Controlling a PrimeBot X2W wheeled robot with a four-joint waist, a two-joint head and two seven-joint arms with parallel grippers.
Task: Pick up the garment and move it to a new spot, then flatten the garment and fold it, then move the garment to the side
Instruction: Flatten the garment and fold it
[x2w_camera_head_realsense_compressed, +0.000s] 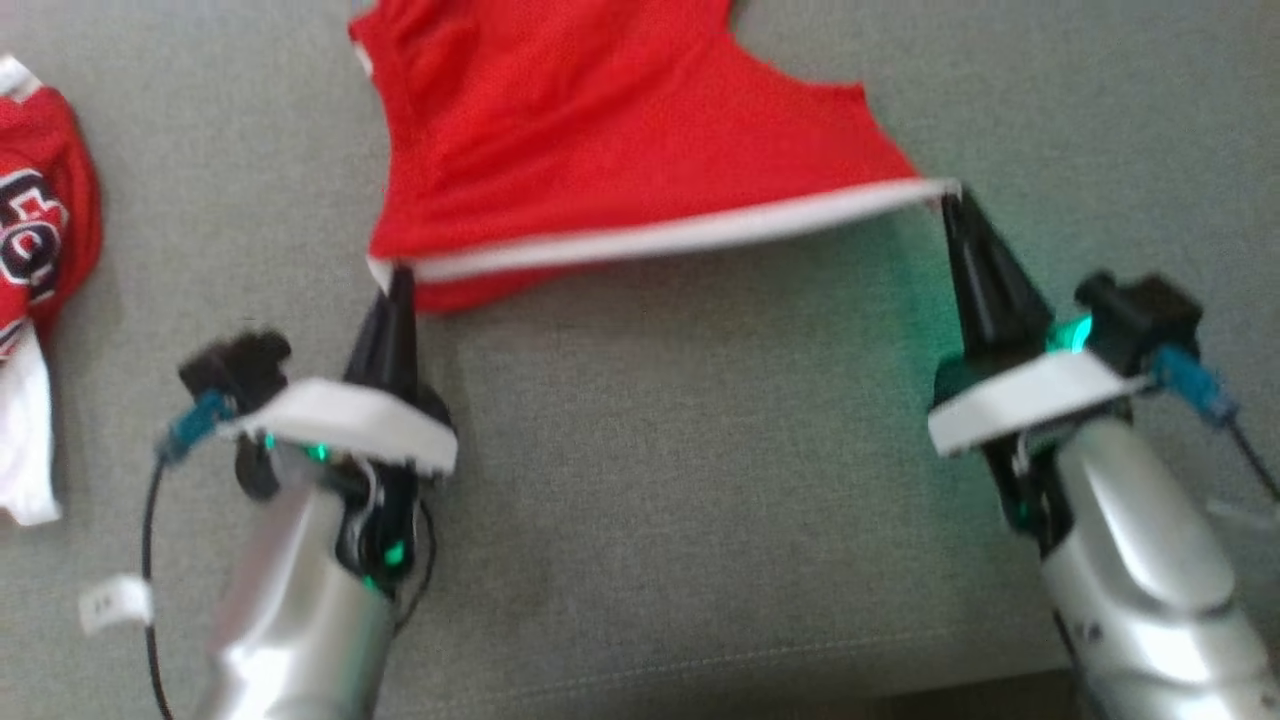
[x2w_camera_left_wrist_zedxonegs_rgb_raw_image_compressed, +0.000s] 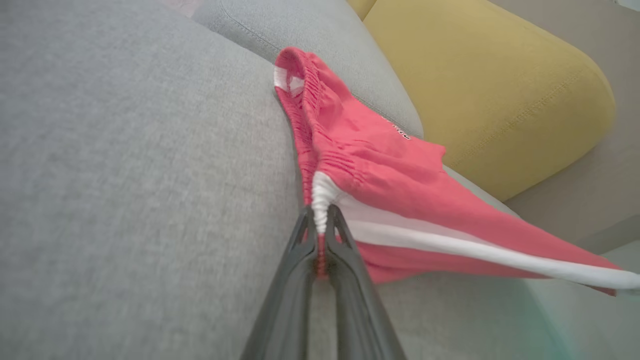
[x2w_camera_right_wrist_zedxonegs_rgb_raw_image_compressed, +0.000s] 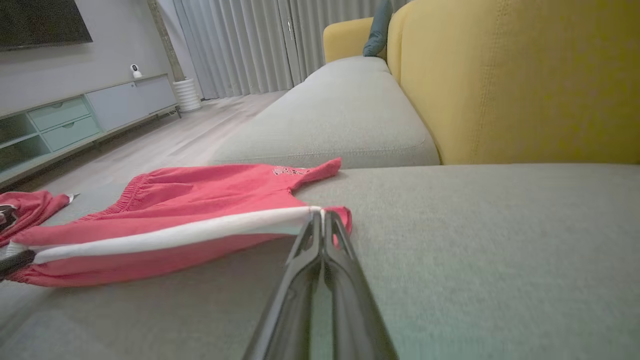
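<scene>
In the head view, the red mesh garment with a white side stripe and gathered waistband (x2w_camera_head_realsense_compressed: 600, 130) is lying spread on the grey woven sofa cushion (x2w_camera_head_realsense_compressed: 700, 520). Its near striped edge is stretching taut between the arms. The left gripper (x2w_camera_head_realsense_compressed: 398, 275), fingers pressed together, is pinching the waistband corner, and the right gripper (x2w_camera_head_realsense_compressed: 950, 198), likewise pressed together, is pinching the hem corner. A second red jersey with dark lettering and white trim (x2w_camera_head_realsense_compressed: 35, 230) is lying well apart at the cushion's left edge. This is looking like the flattening step. To do it well, both pinches should be travelling level and at an even pull, low over the cushion, so that the far cloth is sliding flat rather than bunching. In the left wrist view, the two dark fingers are clamping the white stripe's end just below the elastic gathers. The garment is running away up and to the right of them, with a yellow padded backrest (x2w_camera_left_wrist_zedxonegs_rgb_raw_image_compressed: 500, 90) showing beyond. In the right wrist view, the fingers are gripping the stripe's other end at the leg hem. The garment is extending leftward from the tips and resting on the cushion, though whether its near edge is touching the fabric I cannot tell.
</scene>
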